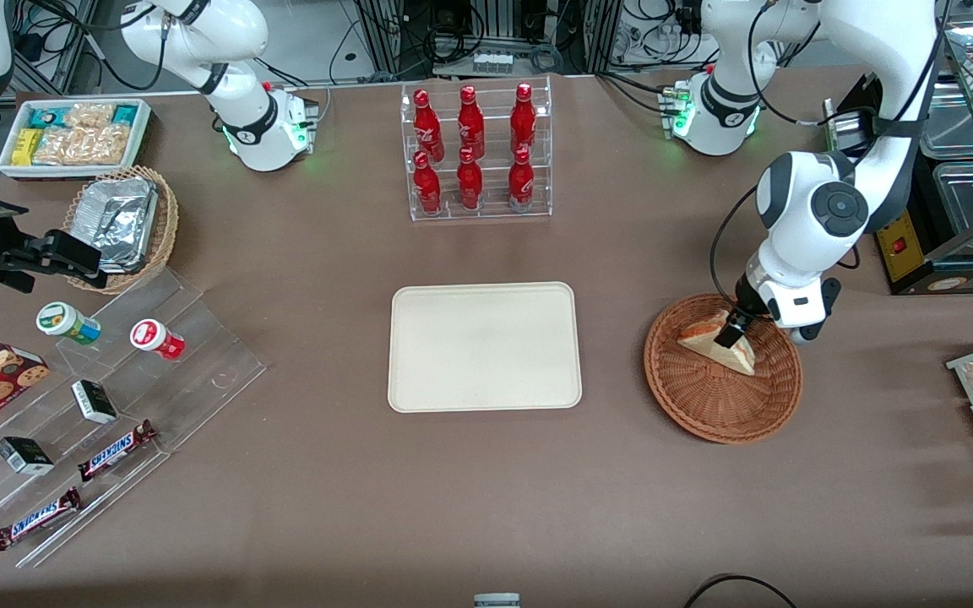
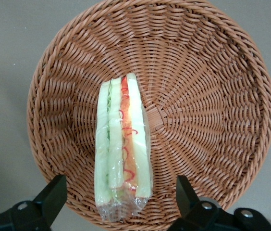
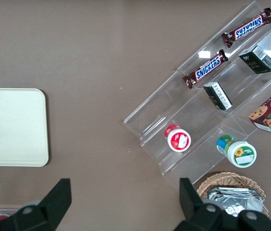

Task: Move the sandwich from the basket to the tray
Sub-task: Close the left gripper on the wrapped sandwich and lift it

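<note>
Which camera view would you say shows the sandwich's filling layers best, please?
The left wrist view: the sandwich lies edge-up in the basket, layers plain, between the open end effector fingers. The front view shows a small wedge partly covered by the end effector; the right wrist view shows none.

This is a robotics lab dressed up as a snack shop: two white arm bases [image 1: 271, 127] are bolted at the worktop's [image 1: 301, 473] edge farthest from the front camera, with cables and metal framing [image 1: 486, 34] just past that edge. On the brown worktop, goods are set out as in a store: a clear rack of red bottles [image 1: 475, 152], a clear stepped stand [image 1: 106, 405] with chocolate bars [image 1: 115, 450], and a white bin of snack packets [image 1: 73, 135] at the parked arm's end.
</note>
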